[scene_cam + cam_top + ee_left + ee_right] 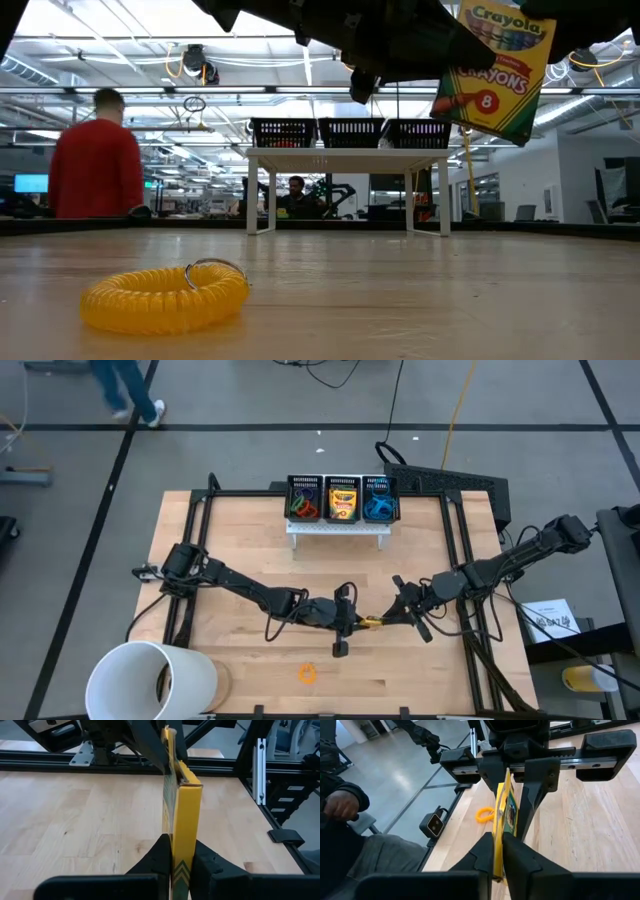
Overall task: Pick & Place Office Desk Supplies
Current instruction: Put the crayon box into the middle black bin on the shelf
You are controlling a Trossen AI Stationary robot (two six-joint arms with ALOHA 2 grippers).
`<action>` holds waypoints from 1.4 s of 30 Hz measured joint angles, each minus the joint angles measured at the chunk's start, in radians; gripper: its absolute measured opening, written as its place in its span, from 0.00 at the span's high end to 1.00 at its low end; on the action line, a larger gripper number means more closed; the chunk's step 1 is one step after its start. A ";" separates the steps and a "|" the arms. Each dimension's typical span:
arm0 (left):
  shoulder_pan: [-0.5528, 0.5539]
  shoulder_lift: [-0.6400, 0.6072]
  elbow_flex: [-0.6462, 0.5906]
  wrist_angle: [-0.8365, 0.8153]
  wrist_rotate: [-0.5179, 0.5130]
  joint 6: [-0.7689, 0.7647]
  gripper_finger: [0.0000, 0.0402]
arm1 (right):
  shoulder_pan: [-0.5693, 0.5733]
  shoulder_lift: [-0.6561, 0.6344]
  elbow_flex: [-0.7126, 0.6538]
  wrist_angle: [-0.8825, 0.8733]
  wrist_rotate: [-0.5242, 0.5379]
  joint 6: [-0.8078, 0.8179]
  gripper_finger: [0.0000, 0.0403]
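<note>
A flat yellow-and-green crayon box (370,623) hangs in the air over the middle of the table, between both grippers. In the low view the box (495,65) is tilted, well above the wood. My left gripper (352,622) is shut on its left end and my right gripper (390,619) on its right end. An orange coiled loop with a key ring (165,295) lies flat on the table near the near edge (307,674). My left gripper (182,870) pinches one narrow end of the box (183,851) between its two fingers, coming level from the table's left, along the box. The box is lifted clear and stands on edge. My right gripper (498,857) pinches the opposite end of the box (501,836) between its two fingers, coming level from the table's right, along the box. The left gripper's fingers (535,782) clasp the box's left end.
Three black mesh bins (342,500) sit on a white riser at the far edge, holding loops and a crayon box. A large white cup (150,680) lies at the near left corner. A person walks beyond the far edge (125,390); another person's hand (340,805) shows beside the table.
</note>
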 joint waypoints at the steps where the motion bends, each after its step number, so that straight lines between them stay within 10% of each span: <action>1: 0.000 0.000 0.000 0.000 0.000 -0.001 0.92 | 0.000 0.000 0.000 0.001 0.000 -0.001 0.96; 28: 0.004 -0.285 0.001 -0.259 -0.002 -0.074 0.70 | -0.001 -0.073 0.012 -0.015 0.061 -0.102 0.99; 42: 0.004 -0.531 -0.170 -0.258 -0.003 0.145 0.70 | -0.219 -0.064 0.427 -0.532 0.102 -0.216 0.99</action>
